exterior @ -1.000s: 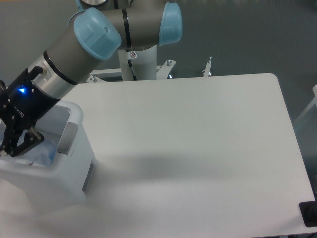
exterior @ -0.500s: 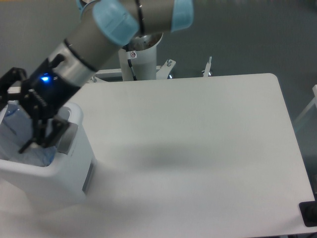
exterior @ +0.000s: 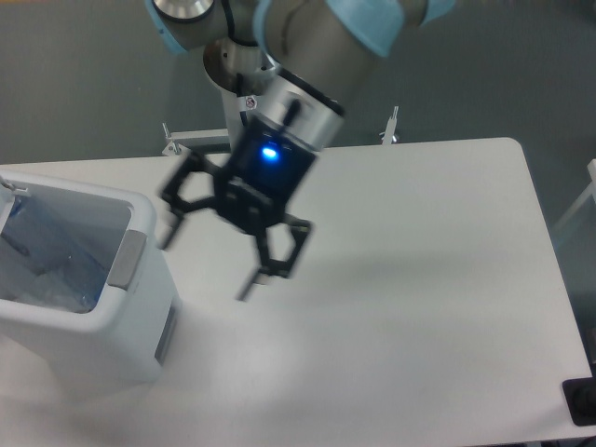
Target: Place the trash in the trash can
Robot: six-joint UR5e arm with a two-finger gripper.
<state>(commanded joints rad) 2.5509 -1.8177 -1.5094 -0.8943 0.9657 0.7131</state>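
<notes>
The white boxy trash can [exterior: 140,279] stands at the table's left edge, with a grey handle panel on its right wall. Inside it lies trash [exterior: 51,265], clear and bluish plastic that is too blurred to sort into pieces. My gripper [exterior: 207,265] hangs above the table to the right of the trash can, motion-blurred. Its two black fingers [exterior: 275,261] are spread wide apart and nothing is between them, so it is open.
The white table [exterior: 419,279] runs out to the right and front. A black object [exterior: 582,402] sits at the table's front right corner. The arm's base post [exterior: 251,126] stands behind the table's back edge.
My gripper has moved away from above the trash can and swung right over the table, opening its fingers wide. The trash stays in the can.
</notes>
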